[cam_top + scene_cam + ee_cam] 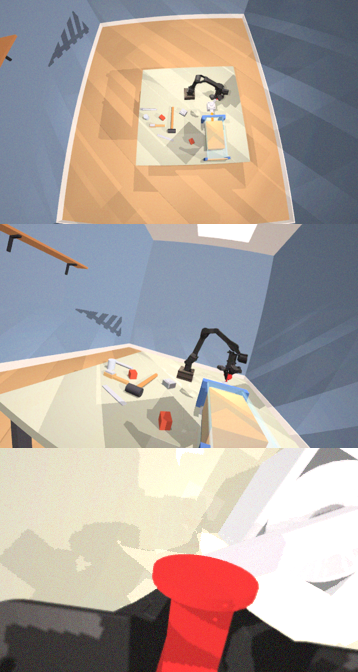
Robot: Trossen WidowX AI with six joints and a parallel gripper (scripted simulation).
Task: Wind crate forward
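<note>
My gripper (216,98) (227,377) (192,588) is shut on the red knob of the winch handle. The handle's pale arm (257,554) runs from under the knob to the white winch (210,106) (248,509). The square key's seating is not visible. The tan crate (215,135) (235,419) looks flat inside the clear-panelled cubby (217,154). A short orange strap (212,119) joins it to the winch, under the blue frame (215,115) (226,385) at the mouth. In the top view a narrow gap shows between the crate's front and that frame.
A black-headed mallet (171,130) (133,390), a grey block (183,112) (169,383), red blocks (191,141) (165,420) (162,117) (132,374), a flat strip (165,137) (114,395) and other tools lie on the bench, left of the cubby in the top view.
</note>
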